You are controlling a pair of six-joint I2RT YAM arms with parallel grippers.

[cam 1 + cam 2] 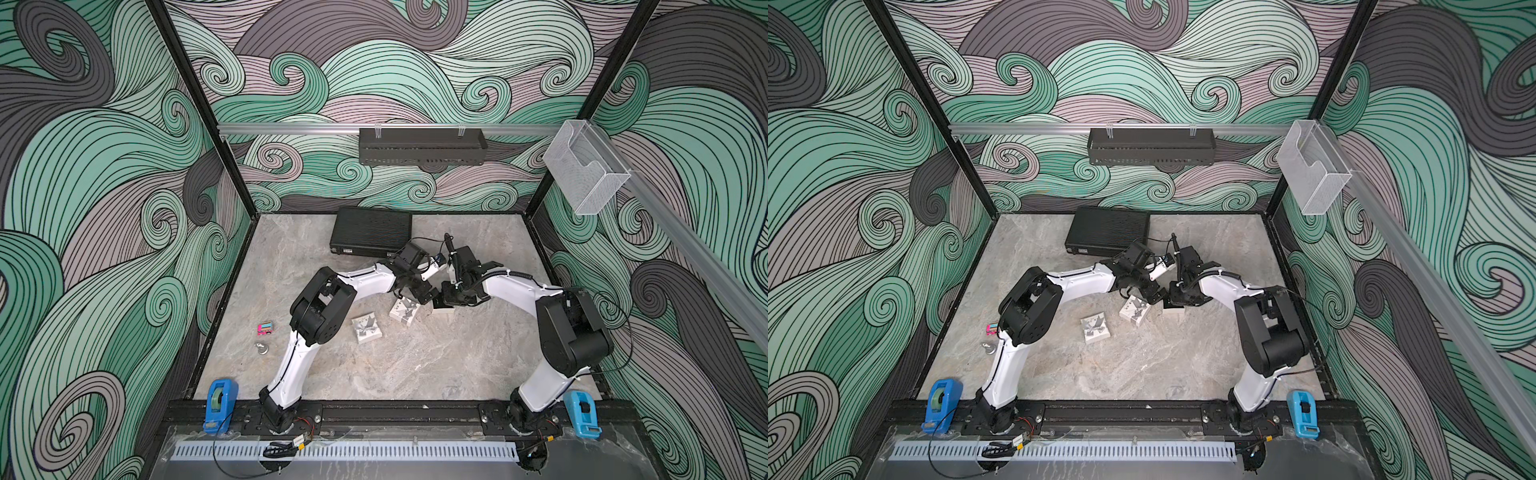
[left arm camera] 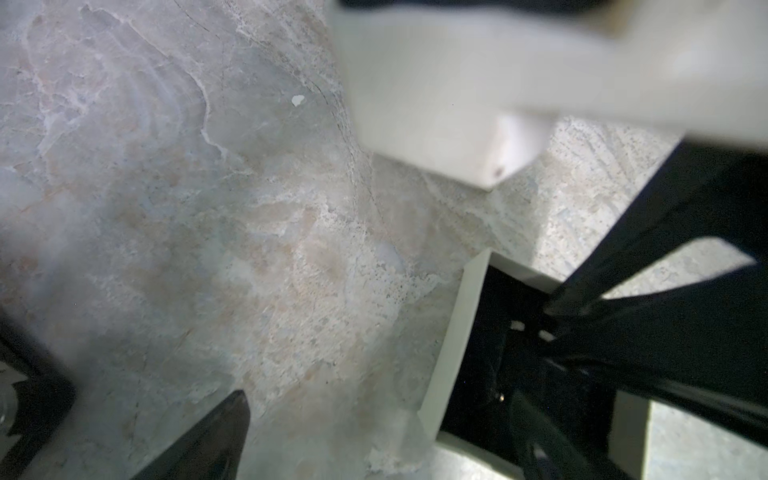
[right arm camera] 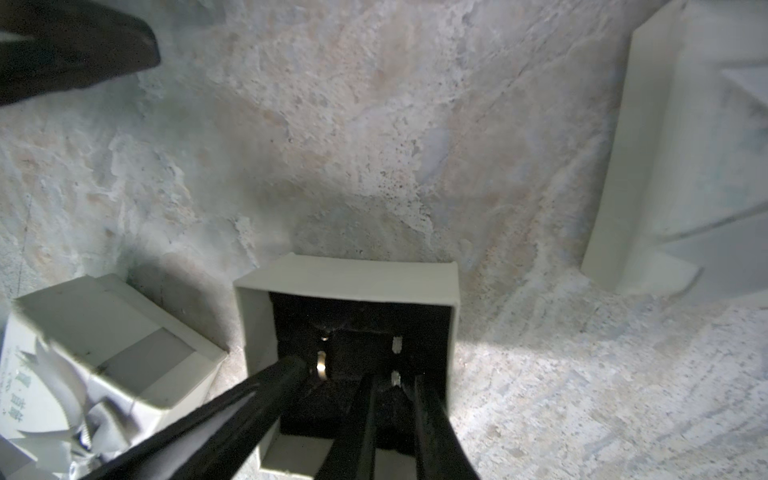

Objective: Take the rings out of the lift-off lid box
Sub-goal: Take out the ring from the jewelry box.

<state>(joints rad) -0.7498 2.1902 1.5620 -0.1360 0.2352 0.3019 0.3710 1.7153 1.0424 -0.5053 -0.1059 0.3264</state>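
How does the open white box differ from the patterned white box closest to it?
The open box shows a black lining holding rings; the patterned box hides its inside. The open box has plain white walls; the patterned box carries grey print. Both are white and squarish.

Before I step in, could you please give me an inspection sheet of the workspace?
Surface: grey marbled tabletop.
Job's things: open white box with black insert, silvery ring in a slot; two patterned white boxes nearby.
Clutter: pink toy, small metal piece, black case, blue tape dispensers.
Grippers: left gripper open and empty beside the box; right gripper down inside it, grip unclear.
Cables: black cable looping off the right gripper.
Surroundings: swirl-patterned walls, black rack, white mesh bin.
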